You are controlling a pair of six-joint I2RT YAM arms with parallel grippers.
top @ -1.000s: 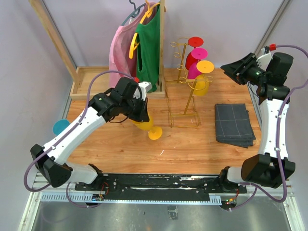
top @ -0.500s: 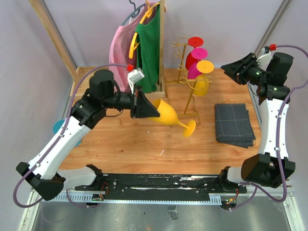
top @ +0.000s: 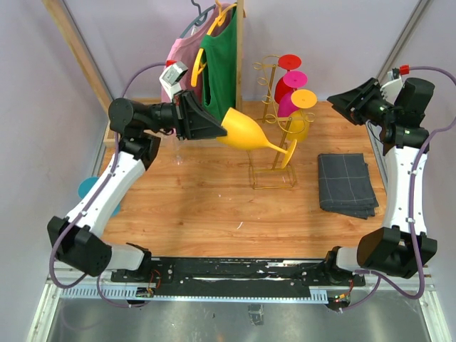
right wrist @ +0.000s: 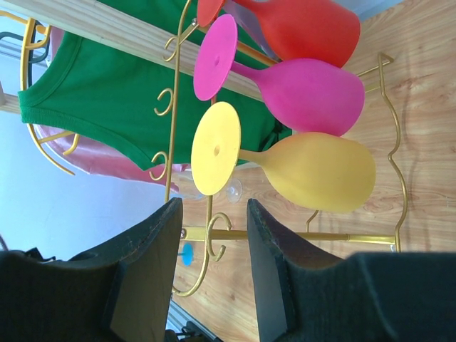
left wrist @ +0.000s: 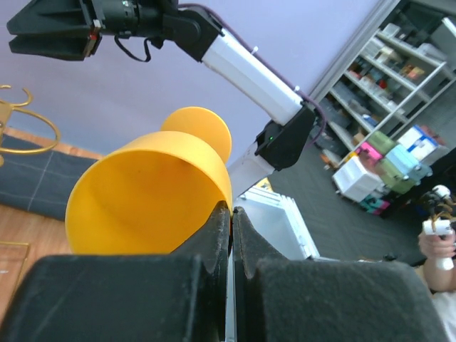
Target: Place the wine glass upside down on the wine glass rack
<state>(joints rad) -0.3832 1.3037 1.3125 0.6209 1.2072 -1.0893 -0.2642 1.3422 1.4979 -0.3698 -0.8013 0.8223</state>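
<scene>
My left gripper (top: 216, 131) is shut on the rim of a yellow wine glass (top: 246, 133) and holds it in the air on its side, with the foot (top: 291, 153) pointing at the gold wire rack (top: 273, 114). The left wrist view shows the fingertips (left wrist: 222, 217) pinching the glass's rim (left wrist: 149, 192). Three glasses hang upside down on the rack: red (right wrist: 306, 27), pink (right wrist: 303, 94) and yellow (right wrist: 317, 171). My right gripper (top: 336, 104) is open and empty, to the right of the rack and facing it (right wrist: 214, 206).
A wooden clothes rack (top: 241, 64) with green (top: 219, 71) and pink garments stands behind the left gripper. A folded grey cloth (top: 345, 184) lies at the right. The rack's wire base (top: 272, 179) sits on the table. A blue disc (top: 90, 188) lies at the left edge.
My left arm has lifted the yellow glass off the table, tipped it onto its side and carried it up, turning its foot towards the gold rack. The right arm has not moved.
</scene>
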